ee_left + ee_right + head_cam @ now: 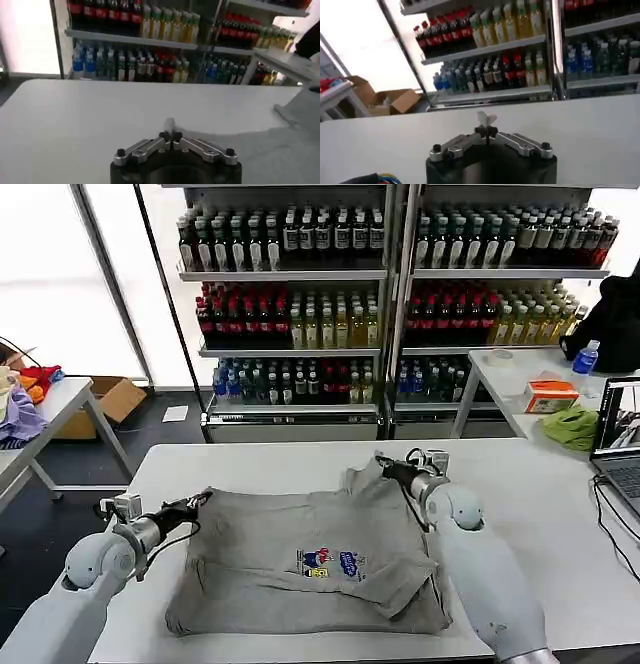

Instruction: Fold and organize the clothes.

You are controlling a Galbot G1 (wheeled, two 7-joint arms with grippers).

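A light grey short-sleeved shirt with a small multicoloured chest print (310, 559) is shown spread on the white rectangular table (250, 459), partly folded, with its printed side up and its lower hem towards the robot. The left gripper (205, 499) is seen at the shirt's left upper corner, its fingers closed on a pinch of the grey fabric; in the left wrist view the same gripper (170, 135) is shown with its two fingertips pressed together and a sliver of cloth standing between them, the rest of the shirt (300, 107) lying to the right on the tabletop. The right gripper (383, 466) is placed at the shirt's far right corner near the collar, likewise closed on the fabric; in the right wrist view this gripper (486, 131) is seen clamping a small pale tuft of cloth. Behind the table, metal shelving units (290, 274) are stocked with rows of bottled drinks, sorted into dark, red, yellow-green and blue-capped groups. An open brown cardboard box (112, 399) is set on the floor at the left, its contents not discernible. On the white side table at the right (510, 379), an orange carton (551, 394), a lime-green cloth (572, 427) and a blue-capped bottle (585, 358) are found.
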